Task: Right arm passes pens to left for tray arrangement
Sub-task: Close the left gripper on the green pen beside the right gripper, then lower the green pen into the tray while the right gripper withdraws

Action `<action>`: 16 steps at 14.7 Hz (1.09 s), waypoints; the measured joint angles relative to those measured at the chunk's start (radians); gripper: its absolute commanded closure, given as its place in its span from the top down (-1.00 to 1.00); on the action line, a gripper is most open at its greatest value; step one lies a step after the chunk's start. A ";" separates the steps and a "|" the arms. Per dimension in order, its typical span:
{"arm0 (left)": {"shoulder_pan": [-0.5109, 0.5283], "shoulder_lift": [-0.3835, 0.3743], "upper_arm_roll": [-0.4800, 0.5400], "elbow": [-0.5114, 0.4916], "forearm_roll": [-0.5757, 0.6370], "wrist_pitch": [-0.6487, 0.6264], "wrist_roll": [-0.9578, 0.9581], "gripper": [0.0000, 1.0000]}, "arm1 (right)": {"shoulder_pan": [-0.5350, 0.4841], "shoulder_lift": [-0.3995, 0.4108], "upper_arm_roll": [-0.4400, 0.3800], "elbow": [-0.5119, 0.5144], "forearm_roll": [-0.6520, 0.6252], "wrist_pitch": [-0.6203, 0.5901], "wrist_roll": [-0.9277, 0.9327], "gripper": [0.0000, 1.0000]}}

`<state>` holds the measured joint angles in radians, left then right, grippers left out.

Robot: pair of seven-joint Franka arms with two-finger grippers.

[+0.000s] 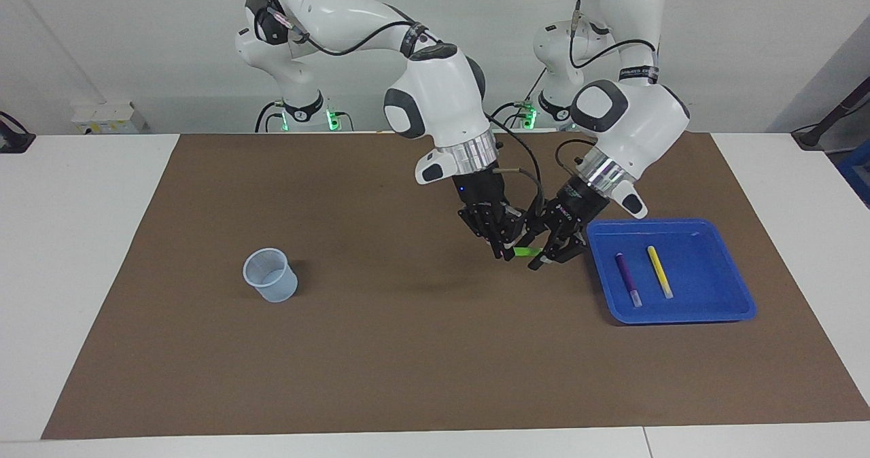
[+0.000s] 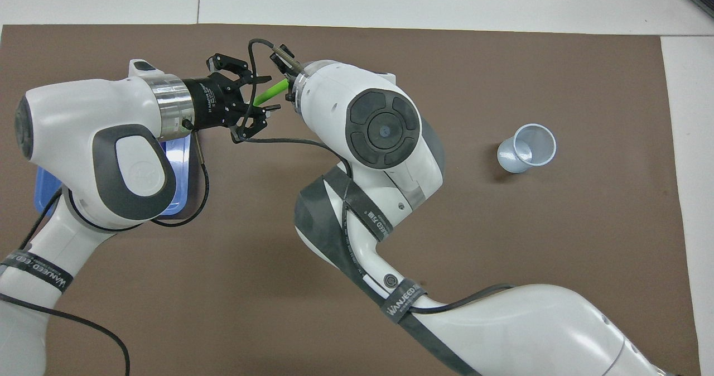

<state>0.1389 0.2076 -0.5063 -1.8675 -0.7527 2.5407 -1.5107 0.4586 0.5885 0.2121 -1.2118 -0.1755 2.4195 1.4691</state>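
We see first the brown mat (image 1: 380,349) that covers most of the white table (image 1: 81,254), and over its middle the two white arms meet. The right arm (image 1: 435,98) comes down from its base and its right gripper (image 1: 506,249) is closed tight on one end of the green pen (image 1: 524,251), which it holds level in the air above the mat, just beside the tray. The left arm (image 1: 629,121) reaches in from the tray side, and the left gripper (image 1: 548,254) has its fingers around the pale cap end of the same green pen; they are partly closed, but we cannot tell if they already press on the pen or only surround it. In the overhead view the green pen (image 2: 271,91) shows as a short bright bar between the left gripper (image 2: 257,100) and the wrist of the right arm (image 2: 357,125). The blue tray (image 1: 720,308) lies on the mat toward the left arm's end of the table, and inside it the purple pen (image 1: 627,278) and the yellow pen (image 1: 659,271) lie side by side, a little apart. The small pale cup (image 1: 270,274) stands upright on the mat toward the right arm's end, well apart from the grippers
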 measured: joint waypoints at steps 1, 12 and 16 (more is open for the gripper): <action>0.000 0.000 0.001 0.000 0.000 0.001 0.000 -1.00 | 0.001 0.000 0.000 0.000 0.000 0.000 0.000 -1.00; 0.009 -0.002 0.002 -0.011 -0.003 0.005 0.039 -1.00 | 0.005 0.005 0.006 0.006 0.011 -0.006 0.018 0.41; 0.034 -0.003 0.005 -0.020 -0.003 -0.036 0.187 -1.00 | 0.005 0.005 0.008 0.012 0.016 -0.047 0.018 1.00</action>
<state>0.1730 0.2044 -0.5016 -1.8873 -0.7552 2.5049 -1.3235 0.4636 0.5935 0.2203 -1.1997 -0.1593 2.3725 1.4873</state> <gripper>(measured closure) 0.824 0.493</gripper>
